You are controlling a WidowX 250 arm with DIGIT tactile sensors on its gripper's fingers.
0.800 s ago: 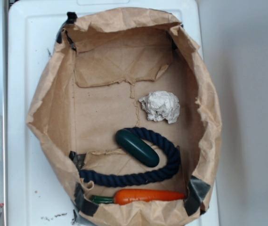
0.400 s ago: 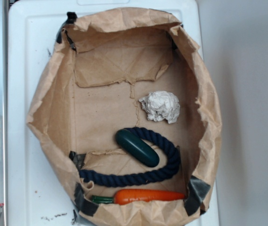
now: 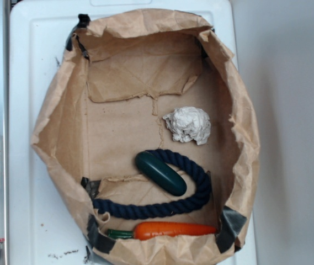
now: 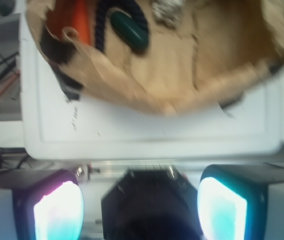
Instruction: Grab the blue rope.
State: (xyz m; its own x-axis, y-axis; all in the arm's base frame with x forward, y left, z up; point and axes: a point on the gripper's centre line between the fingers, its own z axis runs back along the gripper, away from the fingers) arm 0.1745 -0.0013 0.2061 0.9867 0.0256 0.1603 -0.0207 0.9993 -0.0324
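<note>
The blue rope (image 3: 162,208) lies curved in a hook shape on the floor of the brown paper bag (image 3: 46,132), across its front half. In the wrist view the blue rope (image 4: 102,20) shows blurred at the top left, far from my gripper (image 4: 141,205). The gripper is open, its two glowing pads (image 4: 59,210) wide apart with nothing between them. It hovers outside the bag, over the robot's dark base. In the exterior view the gripper is out of sight.
A dark green oval object (image 3: 160,173) rests on the rope's loop. An orange carrot (image 3: 173,229) lies along the bag's front wall and a crumpled white paper ball (image 3: 188,125) sits further back. The bag stands on a white tray (image 3: 21,83).
The bag's contents have not moved. At the exterior view's left edge the black robot part has shifted slightly and a faint blur has appeared at the bottom left corner.
</note>
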